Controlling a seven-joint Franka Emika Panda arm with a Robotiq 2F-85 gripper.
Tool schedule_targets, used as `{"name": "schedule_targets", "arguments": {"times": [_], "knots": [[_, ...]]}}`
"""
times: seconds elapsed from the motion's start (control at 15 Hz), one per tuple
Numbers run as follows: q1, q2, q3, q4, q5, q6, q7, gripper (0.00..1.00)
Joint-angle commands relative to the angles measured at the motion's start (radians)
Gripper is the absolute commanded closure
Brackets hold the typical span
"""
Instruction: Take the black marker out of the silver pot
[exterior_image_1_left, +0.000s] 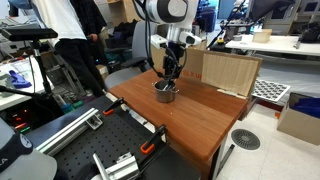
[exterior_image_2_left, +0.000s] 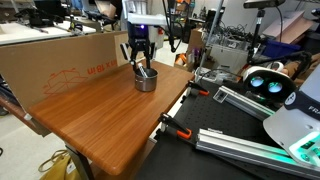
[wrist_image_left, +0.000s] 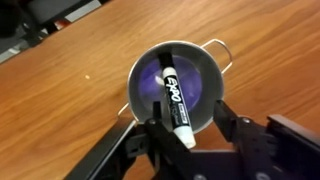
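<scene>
The silver pot (wrist_image_left: 178, 80) stands on the wooden table (wrist_image_left: 70, 95), with a short handle on its right side. It shows in both exterior views (exterior_image_1_left: 165, 93) (exterior_image_2_left: 146, 80). The black marker (wrist_image_left: 172, 88) leans inside it, with a white label and its pale end pointing up toward the camera. My gripper (wrist_image_left: 192, 130) hangs just above the pot, open. The marker's upper end lies between the fingers, close to the left finger in the wrist view. The gripper also shows in both exterior views (exterior_image_1_left: 171, 74) (exterior_image_2_left: 140, 62), low over the pot.
A large cardboard box (exterior_image_1_left: 226, 72) (exterior_image_2_left: 60, 60) stands at the table's back edge, close behind the pot. A person (exterior_image_1_left: 75, 30) stands beyond the table. Orange-handled clamps (exterior_image_2_left: 178, 128) grip the edge of the black board beside the table. Metal rails (exterior_image_1_left: 110, 160) lie beside the table.
</scene>
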Motion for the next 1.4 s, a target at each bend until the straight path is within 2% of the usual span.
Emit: {"name": "schedule_targets", "arguments": {"times": [0.0, 0.2, 0.27, 0.33, 0.4, 0.73, 0.8, 0.87, 0.93, 1.27, 1.33], "knots": [[-0.006, 0.022, 0.002, 0.040, -0.010, -0.044, 0.016, 0.73], [-0.007, 0.025, 0.001, 0.045, -0.010, -0.058, 0.016, 0.91], [-0.008, 0.025, 0.001, 0.045, -0.011, -0.063, 0.017, 0.52], [-0.008, 0.025, 0.000, 0.049, -0.012, -0.072, 0.018, 0.55], [-0.008, 0.027, -0.001, 0.052, -0.013, -0.077, 0.019, 0.53], [-0.009, 0.039, -0.002, 0.063, -0.013, -0.090, 0.016, 0.18], [-0.010, 0.040, -0.002, 0.064, -0.013, -0.093, 0.009, 0.60], [-0.010, 0.040, -0.003, 0.065, -0.015, -0.093, 0.007, 0.55], [-0.010, 0.039, -0.003, 0.066, -0.017, -0.093, 0.007, 0.57], [-0.012, 0.040, -0.002, 0.070, -0.016, -0.097, 0.003, 0.95], [-0.012, 0.040, -0.002, 0.071, -0.017, -0.098, 0.003, 0.99]]}}
